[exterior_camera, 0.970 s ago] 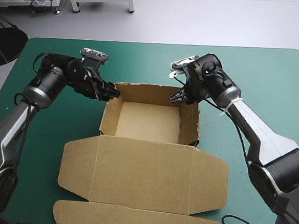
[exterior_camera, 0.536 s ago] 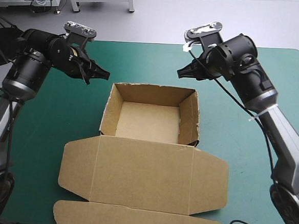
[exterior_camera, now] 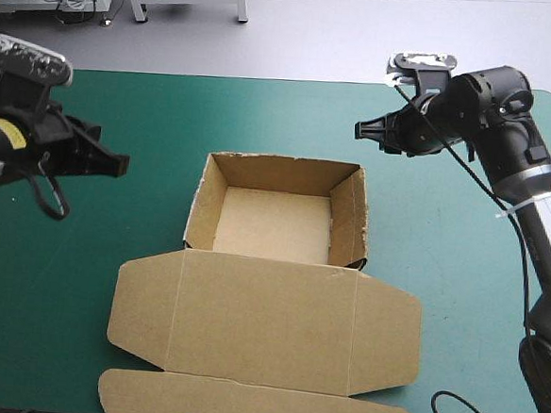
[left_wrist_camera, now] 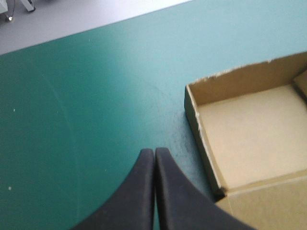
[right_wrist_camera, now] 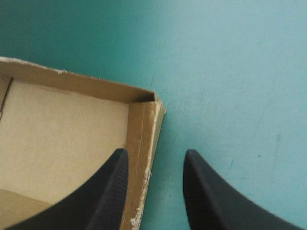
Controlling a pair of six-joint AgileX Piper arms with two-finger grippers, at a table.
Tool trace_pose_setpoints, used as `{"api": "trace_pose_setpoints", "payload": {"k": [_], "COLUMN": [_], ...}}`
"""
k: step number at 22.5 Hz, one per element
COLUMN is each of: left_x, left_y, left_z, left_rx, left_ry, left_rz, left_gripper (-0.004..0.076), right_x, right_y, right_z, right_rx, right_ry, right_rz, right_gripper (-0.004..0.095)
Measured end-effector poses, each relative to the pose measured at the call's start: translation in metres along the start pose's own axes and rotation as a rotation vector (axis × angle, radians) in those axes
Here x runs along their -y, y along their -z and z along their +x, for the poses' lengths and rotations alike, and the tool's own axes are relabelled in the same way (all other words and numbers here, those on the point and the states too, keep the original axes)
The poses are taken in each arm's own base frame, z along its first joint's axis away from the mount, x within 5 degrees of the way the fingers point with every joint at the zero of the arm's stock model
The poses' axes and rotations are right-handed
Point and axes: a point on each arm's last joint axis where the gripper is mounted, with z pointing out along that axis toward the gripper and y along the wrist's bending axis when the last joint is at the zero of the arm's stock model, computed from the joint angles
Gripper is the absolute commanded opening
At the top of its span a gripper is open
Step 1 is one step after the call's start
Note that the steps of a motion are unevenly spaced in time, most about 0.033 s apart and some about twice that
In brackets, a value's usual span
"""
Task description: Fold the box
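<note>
The brown box [exterior_camera: 274,223] stands mid-table as an open tray with four raised walls. Its lid [exterior_camera: 263,324] lies flat toward the near edge. My left gripper [exterior_camera: 118,165] hovers well to the left of the tray, its black fingers shut with nothing between them. The left wrist view shows them meeting in one point [left_wrist_camera: 154,151] over the teal-green cover, with the tray's far-left corner [left_wrist_camera: 192,93] off to one side. My right gripper [exterior_camera: 361,130] hangs open beyond the far-right corner. In the right wrist view, that corner [right_wrist_camera: 146,112] sits just ahead of the parted fingers [right_wrist_camera: 156,153].
The lid's front flap [exterior_camera: 252,405] reaches the table's near edge. Teal-green cover [exterior_camera: 460,276] lies on both sides of the box. The table's far edge [exterior_camera: 265,79] runs close behind both grippers.
Both arms have lifted off the tray's far corners and swung outward, the left much farther. The left gripper's fingers have come together; the right gripper stays open. The box has not moved.
</note>
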Motion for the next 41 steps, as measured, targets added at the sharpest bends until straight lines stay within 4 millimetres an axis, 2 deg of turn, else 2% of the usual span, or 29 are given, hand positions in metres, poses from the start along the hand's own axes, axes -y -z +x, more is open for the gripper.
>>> {"api": "trace_pose_setpoints", "payload": {"k": [1,3,7,11,13,14,16,19,26,29,32,33,34,35,36,37,38,39,41], "left_x": [0.0,0.001,0.006,0.012,0.014,0.014,0.016,0.02,0.025,0.026,0.026,0.026,0.026,0.026,0.026,0.026,0.026,0.026,0.026], "left_y": [0.002,0.0,-0.008,-0.017,-0.019,-0.02,-0.021,-0.022,-0.025,-0.024,-0.024,-0.024,-0.024,-0.024,-0.024,-0.024,-0.024,-0.024,-0.024], "left_z": [0.01,0.053,0.119,0.186,0.206,0.214,0.231,0.25,0.281,0.283,0.283,0.283,0.283,0.283,0.283,0.283,0.283,0.283,0.283], "left_rx": [-0.015,-0.079,-0.092,-0.132,-0.145,-0.149,-0.153,-0.15,-0.155,-0.145,-0.142,-0.142,-0.142,-0.142,-0.142,-0.141,-0.141,-0.141,-0.141], "left_ry": [-0.003,-0.008,-0.006,0.032,0.054,0.06,0.072,0.089,0.127,0.132,0.133,0.133,0.133,0.134,0.135,0.135,0.135,0.135,0.135], "left_rz": [-0.005,-0.02,-0.025,-0.021,-0.022,-0.021,-0.016,0.005,0.037,0.04,0.04,0.04,0.041,0.041,0.042,0.042,0.042,0.042,0.042], "left_gripper": [-0.0009,-0.0009,-0.0009,-0.0009,-0.0009,-0.0009,-0.0009,-0.0009,-0.0009,-0.0009,-0.0009,-0.0009,-0.0009,-0.0009,-0.0009,-0.0009,-0.0009,-0.0009,-0.0009], "right_x": [0.0,-0.001,0.003,0.004,0.004,0.003,0.003,0.003,0.003,0.012,0.051,0.075,0.085,0.112,0.126,0.153,0.169,0.196,0.225], "right_y": [-0.008,-0.046,-0.096,-0.125,-0.133,-0.137,-0.145,-0.152,-0.153,-0.149,-0.125,-0.109,-0.102,-0.083,-0.074,-0.057,-0.047,-0.031,-0.015], "right_z": [0.003,0.015,0.034,0.045,0.048,0.049,0.051,0.053,0.052,0.052,0.041,0.037,0.035,0.033,0.033,0.034,0.036,0.041,0.049], "right_rx": [-0.028,-0.156,-0.309,-0.377,-0.388,-0.394,-0.411,-0.424,-0.417,-0.429,-0.373,-0.342,-0.328,-0.292,-0.274,-0.244,-0.231,-0.215,-0.212], "right_ry": [-0.001,0.002,0.013,0.023,0.029,0.029,0.037,0.052,0.051,0.061,0.042,0.006,-0.012,-0.059,-0.089,-0.149,-0.177,-0.22,-0.262], "right_rz": [-0.008,-0.044,-0.037,-0.053,-0.069,-0.076,-0.09,-0.098,-0.096,-0.032,0.092,0.135,0.151,0.196,0.214,0.251,0.281,0.347,0.433], "right_gripper": [0.0355,0.0355,0.0355,0.0355,0.0346,0.0332,0.0237,0.0002,-0.0018,-0.0018,-0.0018,-0.0018,-0.0018,-0.0018,-0.0018,-0.0018,-0.0018,-0.0018,-0.0018]}}
